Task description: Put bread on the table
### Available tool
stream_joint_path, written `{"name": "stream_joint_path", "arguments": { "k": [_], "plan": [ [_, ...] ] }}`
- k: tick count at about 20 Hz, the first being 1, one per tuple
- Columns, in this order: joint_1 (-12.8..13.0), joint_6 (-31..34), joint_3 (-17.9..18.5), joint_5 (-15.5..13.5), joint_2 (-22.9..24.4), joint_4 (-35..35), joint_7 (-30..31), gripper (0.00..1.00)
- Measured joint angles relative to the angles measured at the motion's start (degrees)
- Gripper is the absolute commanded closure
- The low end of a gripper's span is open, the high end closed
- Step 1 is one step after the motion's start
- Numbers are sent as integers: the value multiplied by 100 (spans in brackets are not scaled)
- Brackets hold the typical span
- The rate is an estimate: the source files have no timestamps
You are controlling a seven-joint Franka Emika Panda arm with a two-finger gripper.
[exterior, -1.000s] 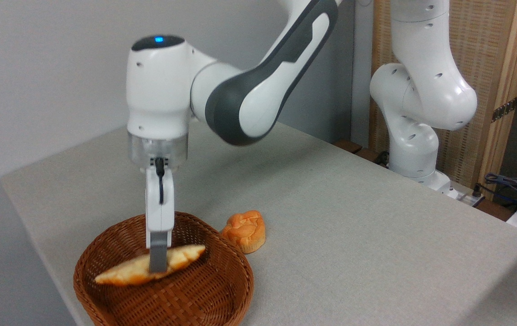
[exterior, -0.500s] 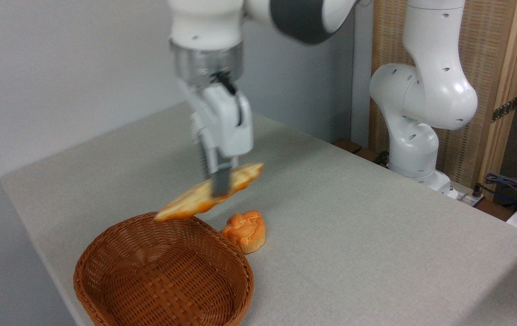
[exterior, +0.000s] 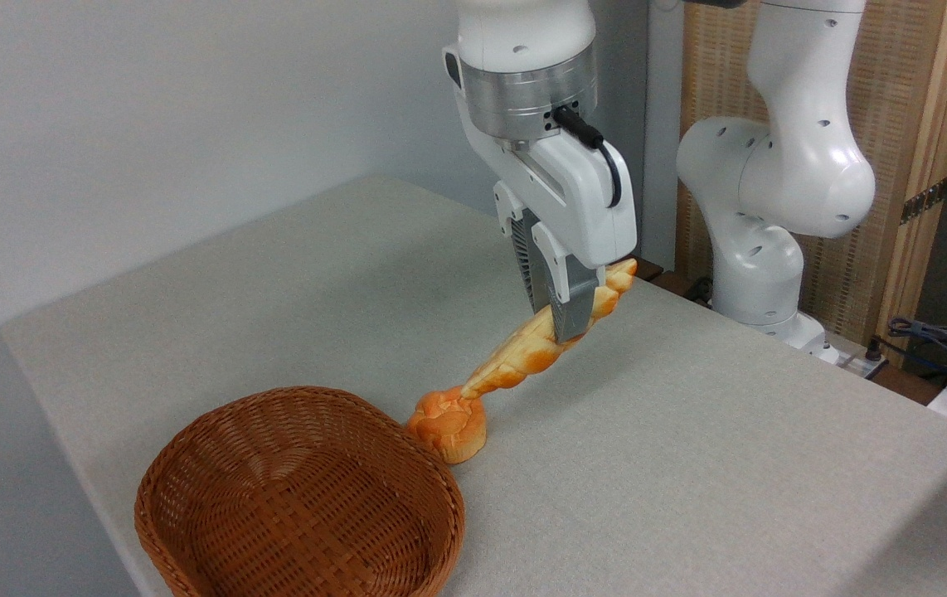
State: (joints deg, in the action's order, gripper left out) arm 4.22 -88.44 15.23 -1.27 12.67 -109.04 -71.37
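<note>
The hand (exterior: 566, 319) is clamped on the bread (exterior: 541, 342) — grey fingers pinching the braided loaf a little above its middle, toward the upper end. The loaf hangs in the air over the bench (exterior: 689, 431), tilted steeply: its far tip pokes up to the right past the fingers, its near tip dips down to the left. That lower tip sits right over the orange bun (exterior: 449, 424) in this view; whether the two actually touch or the loaf is just passing in front, I can't tell. The bun itself rests on the grey fabric, just beside the rim of the wicker basket (exterior: 299, 497) at the front left corner. The basket's woven floor is in plain sight. Above, the arm's white wrist and metal collar come straight down from the top edge, a black cable looping off the side of the hand. Behind, at the far right, the arm's white base (exterior: 760, 282) stands upright off the bench edge — cables (exterior: 942, 340) trail beyond it.
</note>
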Motion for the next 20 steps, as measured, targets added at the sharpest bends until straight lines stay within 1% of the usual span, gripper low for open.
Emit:
{"name": "stream_joint_path", "arguments": {
  "k": [2, 5, 8, 10, 12, 14, 16, 17, 20],
  "plan": [
    [19, 0, -66, 0, -9, -4, 138, 0],
    [49, 0, -260, 0, -22, -4, 429, 0],
    [64, -5, -321, -1, -32, 0, 514, 0],
    [63, -25, -330, -145, -33, 53, 687, 0],
    [65, -53, -389, -316, -64, 265, 1201, 0],
    [73, -63, -523, -369, -176, 638, 1793, 0],
    [103, -65, -672, -372, -385, 1045, 2337, 0],
    [127, -86, -769, -374, -501, 1202, 2533, 0],
    [159, -575, -1221, -449, -760, 1348, 2928, 0]
  ]
}}
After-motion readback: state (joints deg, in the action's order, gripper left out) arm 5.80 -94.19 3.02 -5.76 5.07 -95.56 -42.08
